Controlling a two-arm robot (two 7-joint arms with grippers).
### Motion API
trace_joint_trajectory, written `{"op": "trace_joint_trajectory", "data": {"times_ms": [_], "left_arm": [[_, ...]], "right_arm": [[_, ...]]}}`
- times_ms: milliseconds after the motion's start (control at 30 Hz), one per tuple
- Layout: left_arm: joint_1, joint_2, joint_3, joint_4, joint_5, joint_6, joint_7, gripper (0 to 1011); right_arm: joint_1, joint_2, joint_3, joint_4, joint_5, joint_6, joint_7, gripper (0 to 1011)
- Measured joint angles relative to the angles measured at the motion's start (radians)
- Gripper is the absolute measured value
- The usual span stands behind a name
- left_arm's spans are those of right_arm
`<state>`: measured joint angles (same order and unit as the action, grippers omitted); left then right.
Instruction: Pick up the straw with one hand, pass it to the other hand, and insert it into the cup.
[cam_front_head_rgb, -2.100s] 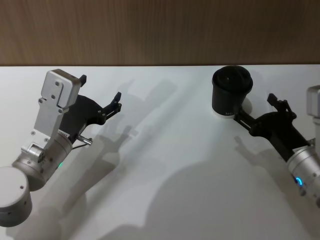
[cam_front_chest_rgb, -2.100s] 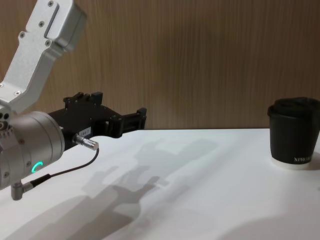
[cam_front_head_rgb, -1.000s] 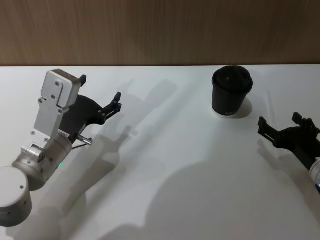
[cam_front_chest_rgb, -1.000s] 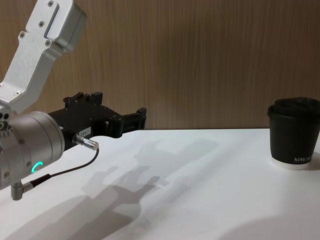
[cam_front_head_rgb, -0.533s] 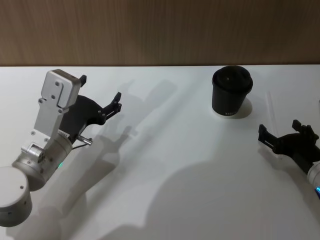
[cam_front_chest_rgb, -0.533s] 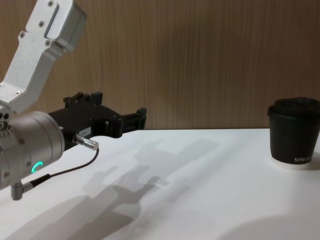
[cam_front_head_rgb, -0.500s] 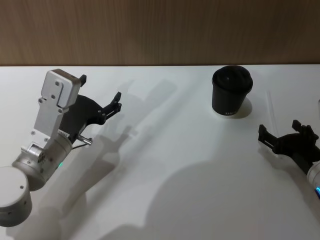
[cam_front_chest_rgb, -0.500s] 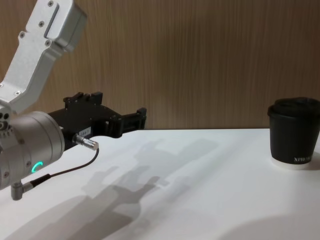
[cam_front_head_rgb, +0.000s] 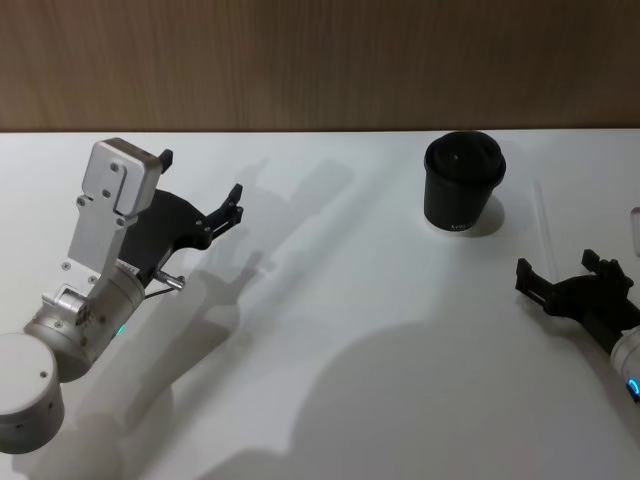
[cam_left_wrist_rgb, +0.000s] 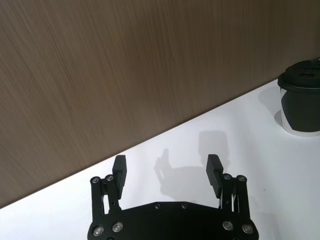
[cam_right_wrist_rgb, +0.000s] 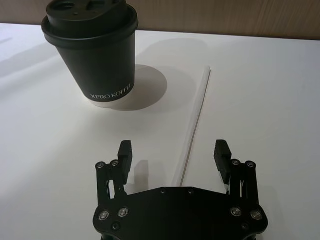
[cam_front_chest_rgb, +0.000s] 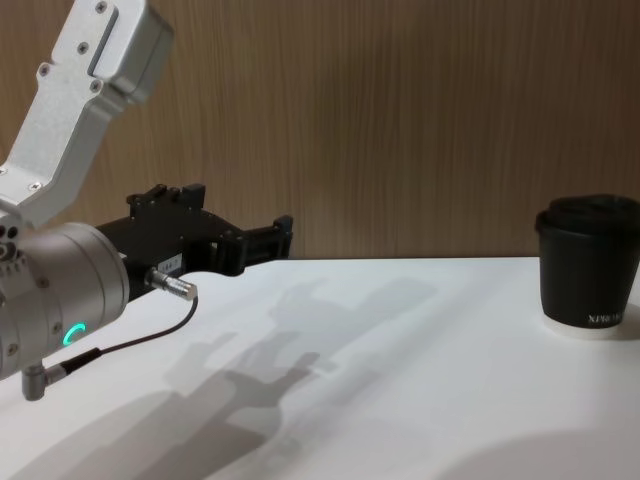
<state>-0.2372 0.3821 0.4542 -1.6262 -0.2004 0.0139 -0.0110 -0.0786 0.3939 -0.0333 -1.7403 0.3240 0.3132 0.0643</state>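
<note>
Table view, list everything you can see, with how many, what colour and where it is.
cup: one, black with a black lid and small white print, upright on the table's far right part
straw: one, white, lying flat on the table to the right of the cup, apart from it
table: one, white, under everything
wall: one, brown wood grain, behind the table
cable: one, thin and dark with a metal plug, on the left arm
left gripper: one, black, open and holding nothing, above the table's left side
right gripper: one, black, open, at the straw's near end with a finger on each side of it
</note>
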Motion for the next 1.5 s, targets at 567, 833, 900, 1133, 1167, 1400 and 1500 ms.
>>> {"op": "trace_joint_trajectory", "data": {"times_ms": [567,833,900,1133,1167,1400,1500], "left_arm": [[0.0,0.0,0.0,0.0,0.0,0.0,0.0,1003],[0.0,0.0,0.0,0.0,0.0,0.0,0.0,1003],[0.0,0.0,0.0,0.0,0.0,0.0,0.0,1003],[0.0,0.0,0.0,0.0,0.0,0.0,0.0,1003],[0.0,0.0,0.0,0.0,0.0,0.0,0.0,1003],[0.0,0.0,0.0,0.0,0.0,0.0,0.0,1003],[0.0,0.0,0.0,0.0,0.0,0.0,0.0,1003]], "right_arm": [[0.018,-0.001,0.008,0.045,-0.011,-0.011,0.027,1000],[0.025,-0.001,0.009,0.058,-0.017,-0.01,0.04,1000],[0.027,-0.002,0.009,0.06,-0.018,-0.009,0.042,1000],[0.032,-0.006,0.009,0.071,-0.019,-0.005,0.052,1000],[0.033,-0.007,0.009,0.072,-0.02,-0.005,0.054,1000],[0.036,-0.012,0.01,0.078,-0.022,0.0,0.061,1000],[0.037,-0.013,0.011,0.08,-0.022,0.001,0.063,1000]]}}
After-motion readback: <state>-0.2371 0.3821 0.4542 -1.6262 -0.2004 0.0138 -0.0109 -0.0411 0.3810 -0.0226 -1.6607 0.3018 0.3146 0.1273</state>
